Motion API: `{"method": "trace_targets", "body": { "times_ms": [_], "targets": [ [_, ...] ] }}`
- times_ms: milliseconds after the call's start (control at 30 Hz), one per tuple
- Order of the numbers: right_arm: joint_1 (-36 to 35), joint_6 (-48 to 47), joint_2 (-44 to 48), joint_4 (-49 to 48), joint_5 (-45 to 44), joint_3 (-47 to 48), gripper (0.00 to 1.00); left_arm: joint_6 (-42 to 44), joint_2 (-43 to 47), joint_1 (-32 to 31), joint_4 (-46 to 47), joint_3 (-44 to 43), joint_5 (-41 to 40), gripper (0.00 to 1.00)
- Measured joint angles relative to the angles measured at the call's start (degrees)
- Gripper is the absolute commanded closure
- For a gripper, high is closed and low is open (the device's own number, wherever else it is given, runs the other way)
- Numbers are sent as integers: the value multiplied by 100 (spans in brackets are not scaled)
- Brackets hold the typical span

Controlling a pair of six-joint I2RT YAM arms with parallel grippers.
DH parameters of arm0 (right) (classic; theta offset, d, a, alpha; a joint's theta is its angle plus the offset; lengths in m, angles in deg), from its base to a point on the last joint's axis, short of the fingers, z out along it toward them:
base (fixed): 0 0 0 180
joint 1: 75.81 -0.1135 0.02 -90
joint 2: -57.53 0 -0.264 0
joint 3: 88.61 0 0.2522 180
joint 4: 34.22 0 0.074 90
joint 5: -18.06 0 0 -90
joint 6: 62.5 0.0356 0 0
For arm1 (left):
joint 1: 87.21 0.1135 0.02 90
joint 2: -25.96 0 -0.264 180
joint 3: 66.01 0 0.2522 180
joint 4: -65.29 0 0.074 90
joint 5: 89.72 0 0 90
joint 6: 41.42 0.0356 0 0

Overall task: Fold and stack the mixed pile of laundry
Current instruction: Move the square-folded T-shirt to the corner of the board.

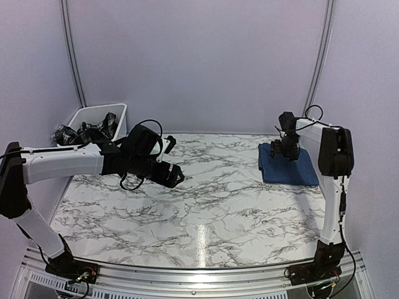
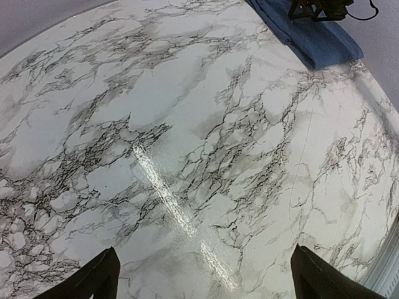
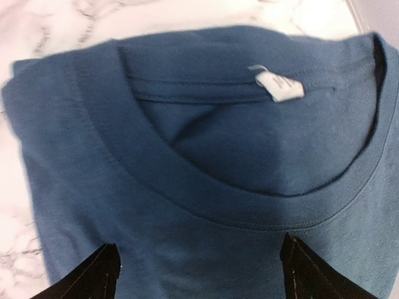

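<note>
The navy blue t-shirt (image 1: 288, 164) lies folded flat at the right side of the marble table. My right gripper (image 1: 287, 150) hovers just above its far end, open and empty; in the right wrist view (image 3: 198, 274) the collar and white tag (image 3: 278, 86) lie below the spread fingers. The black-and-white plaid garment (image 1: 87, 132) sits bunched in the white bin at back left. My left gripper (image 1: 176, 175) is open and empty above bare table left of centre. The left wrist view (image 2: 202, 280) shows only marble between the fingers, with the t-shirt (image 2: 312, 38) far off.
The white plastic bin (image 1: 115, 112) stands at the table's back left corner beside the wall. A metal rail (image 1: 187, 274) runs along the near table edge. Flat white walls close in the back and sides.
</note>
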State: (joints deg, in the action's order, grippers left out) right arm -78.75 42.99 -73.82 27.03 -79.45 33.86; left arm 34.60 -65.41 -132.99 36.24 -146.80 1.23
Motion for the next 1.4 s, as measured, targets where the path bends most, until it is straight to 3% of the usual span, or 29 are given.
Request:
{"method": "trace_targets", "body": {
  "times_ms": [167, 333, 433, 667, 833, 1133, 1400],
  "targets": [
    [-170, -227, 640, 85, 367, -31, 10, -2, 0, 0, -9, 0, -2, 1],
    [-247, -262, 2579, -20, 721, -1864, 7, -24, 22, 0, -7, 26, 0, 1],
    [-223, -219, 3296, -70, 761, -2841, 6, -42, 39, 0, -7, 55, 0, 1],
    [-52, -380, 3126, -160, 800, -4260, 2, -63, 44, 0, -4, 94, 2, 1],
    [28, -756, 2481, -205, 586, -3991, 1, -63, 44, 0, -4, 101, -2, 1],
    [186, -1475, 1130, -280, 542, -2122, 1, -96, 109, 46, -4, 127, -125, 1],
    [195, -1902, 382, -251, 304, -922, 1, -280, 251, 619, -59, 70, -149, 1]
  ]
}}
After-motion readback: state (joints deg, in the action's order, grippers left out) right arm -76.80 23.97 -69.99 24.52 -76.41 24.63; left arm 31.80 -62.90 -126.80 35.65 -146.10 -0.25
